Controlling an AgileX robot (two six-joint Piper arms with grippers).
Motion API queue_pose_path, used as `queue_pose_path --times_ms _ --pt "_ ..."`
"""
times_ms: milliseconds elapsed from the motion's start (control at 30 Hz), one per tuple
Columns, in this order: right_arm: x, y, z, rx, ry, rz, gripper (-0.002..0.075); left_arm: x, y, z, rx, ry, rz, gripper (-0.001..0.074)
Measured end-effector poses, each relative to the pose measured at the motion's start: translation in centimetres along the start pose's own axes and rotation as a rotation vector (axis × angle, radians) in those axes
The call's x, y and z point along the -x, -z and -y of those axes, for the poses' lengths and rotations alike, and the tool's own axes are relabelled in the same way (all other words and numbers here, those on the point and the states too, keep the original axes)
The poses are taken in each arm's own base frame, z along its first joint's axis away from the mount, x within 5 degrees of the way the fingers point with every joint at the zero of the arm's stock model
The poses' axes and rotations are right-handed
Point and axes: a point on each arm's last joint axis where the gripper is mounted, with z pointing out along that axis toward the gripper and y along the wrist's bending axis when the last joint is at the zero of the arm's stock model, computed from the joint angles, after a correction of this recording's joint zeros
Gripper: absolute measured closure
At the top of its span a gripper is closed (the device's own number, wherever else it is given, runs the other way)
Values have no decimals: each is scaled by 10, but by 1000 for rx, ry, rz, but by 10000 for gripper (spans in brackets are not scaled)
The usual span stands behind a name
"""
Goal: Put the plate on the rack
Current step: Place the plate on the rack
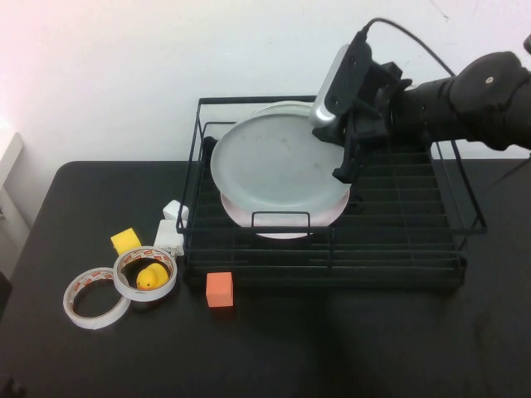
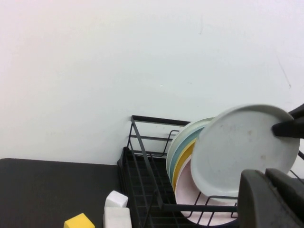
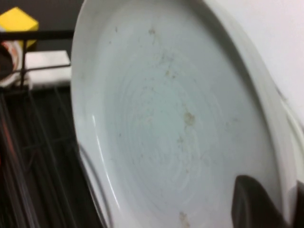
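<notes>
The pale grey plate (image 1: 278, 166) with brownish specks stands tilted over the left half of the black wire rack (image 1: 332, 278), leaning toward the other plates. My right gripper (image 1: 347, 157) is shut on its right rim; one finger lies across the plate's face. In the right wrist view the plate (image 3: 166, 118) fills the frame, with my right gripper (image 3: 281, 195) clamped on its rim. The left wrist view shows the plate (image 2: 242, 142), the rack (image 2: 142, 161) and my left gripper (image 2: 268, 199), shut and empty, off to the rack's side.
A pale pink plate (image 1: 282, 225) and yellow (image 2: 183, 159) and teal (image 2: 176, 152) plates stand in the rack behind the held one. Left of the rack lie white blocks (image 1: 170, 232), a yellow cube (image 1: 126, 240), two tape rolls (image 1: 95, 297), a yellow duck (image 1: 149, 278) and an orange cube (image 1: 219, 288).
</notes>
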Motion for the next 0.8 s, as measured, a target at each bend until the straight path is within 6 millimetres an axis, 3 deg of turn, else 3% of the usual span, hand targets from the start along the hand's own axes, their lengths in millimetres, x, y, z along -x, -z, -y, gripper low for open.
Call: queue_pose_path --times_ms 233,500,667,800 --pt "-8 -10 -4 28 41 -11 618 0 0 0 2 -19 0 736" --pt "-7 -13 -3 4 -51 18 288 0 0 0 2 -20 0 736" --pt "-3 -9 4 -50 -61 29 245 0 0 0 2 -13 0 736" --pt "16 14 11 -87 -56 75 244 0 0 0 3 90 1 736"
